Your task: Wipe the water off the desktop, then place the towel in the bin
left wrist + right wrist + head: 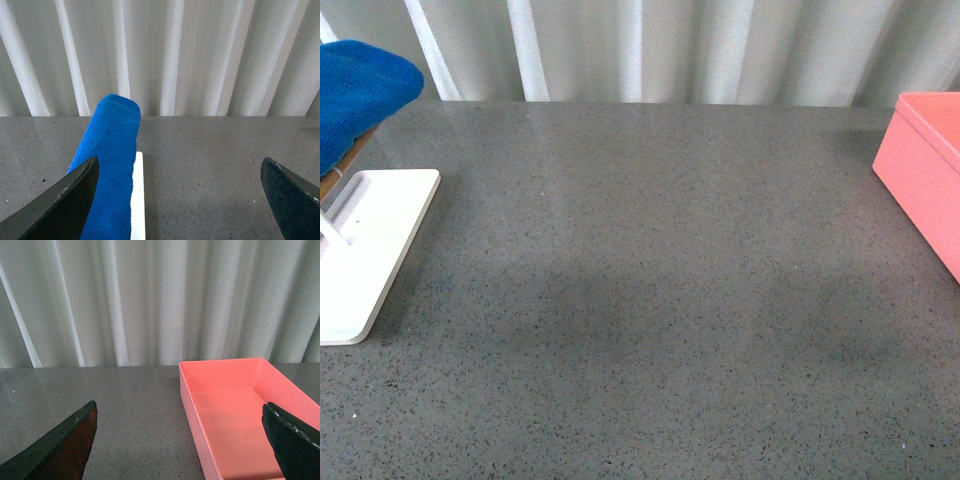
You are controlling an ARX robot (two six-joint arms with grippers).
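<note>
The towel (360, 95) hangs draped over the white stand (375, 240) at the left edge of the surface (650, 290), toward the far left corner. The bin (925, 165) sits at the right edge, near the far right corner. The left pincer (179, 162) faces the towel, jaws wide apart, one finger just beside the cloth; the right pincer (179, 405) faces the bin, jaws likewise apart

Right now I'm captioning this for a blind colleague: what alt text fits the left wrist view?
A blue towel hangs draped above a white stand base on a speckled grey desktop, white curtain behind. The left gripper is open, its dark fingers wide apart, holding nothing.
</note>
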